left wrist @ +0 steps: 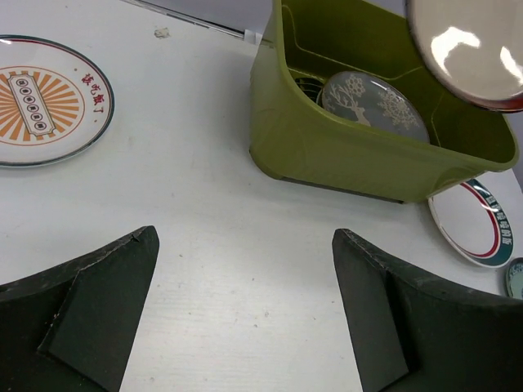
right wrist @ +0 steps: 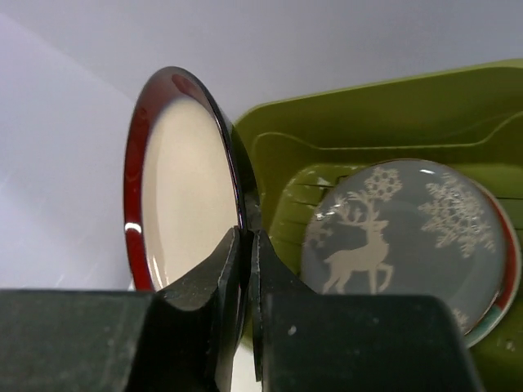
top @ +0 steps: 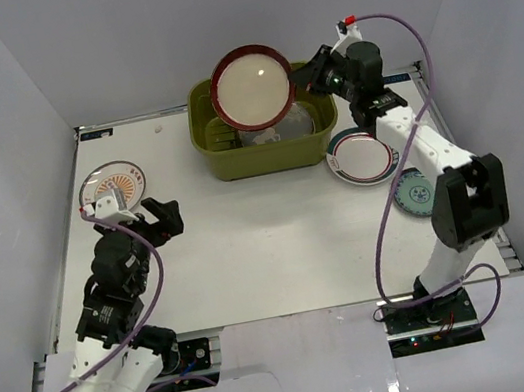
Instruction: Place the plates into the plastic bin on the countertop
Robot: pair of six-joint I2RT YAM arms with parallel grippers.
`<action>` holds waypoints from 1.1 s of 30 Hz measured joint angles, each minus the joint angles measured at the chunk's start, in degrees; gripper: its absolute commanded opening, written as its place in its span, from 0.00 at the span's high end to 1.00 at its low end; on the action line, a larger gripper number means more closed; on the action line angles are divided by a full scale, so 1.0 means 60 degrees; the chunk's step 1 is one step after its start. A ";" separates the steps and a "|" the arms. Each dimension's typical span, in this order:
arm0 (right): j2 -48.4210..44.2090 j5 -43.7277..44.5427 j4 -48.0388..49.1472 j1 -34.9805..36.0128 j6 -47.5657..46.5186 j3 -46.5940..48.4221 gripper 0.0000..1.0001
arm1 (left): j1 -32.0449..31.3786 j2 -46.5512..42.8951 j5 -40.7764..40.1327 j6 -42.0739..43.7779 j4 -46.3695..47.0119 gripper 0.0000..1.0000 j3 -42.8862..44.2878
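Observation:
My right gripper (top: 300, 79) (right wrist: 246, 237) is shut on the rim of the cream plate with the dark red rim (top: 252, 86) (right wrist: 184, 188) and holds it tilted above the olive-green plastic bin (top: 224, 152) (left wrist: 327, 147) (right wrist: 359, 114). A grey plate with a white deer (right wrist: 392, 237) (left wrist: 372, 102) lies inside the bin on other plates. The white-orange sunburst plate (top: 114, 189) (left wrist: 45, 100) lies on the countertop (top: 271, 245) at the left. My left gripper (top: 150, 221) (left wrist: 245, 314) is open and empty over the bare countertop near it.
A white green-ringed plate (top: 361, 155) (left wrist: 474, 220) lies right of the bin, under my right arm. A small teal plate (top: 412, 195) lies nearer the right edge. White walls border the countertop on three sides.

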 measured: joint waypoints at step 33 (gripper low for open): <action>0.4532 -0.0149 -0.2973 -0.0557 -0.1341 0.3395 0.18 | 0.0051 0.4317 0.1351 -0.1920 0.0353 0.02 0.0528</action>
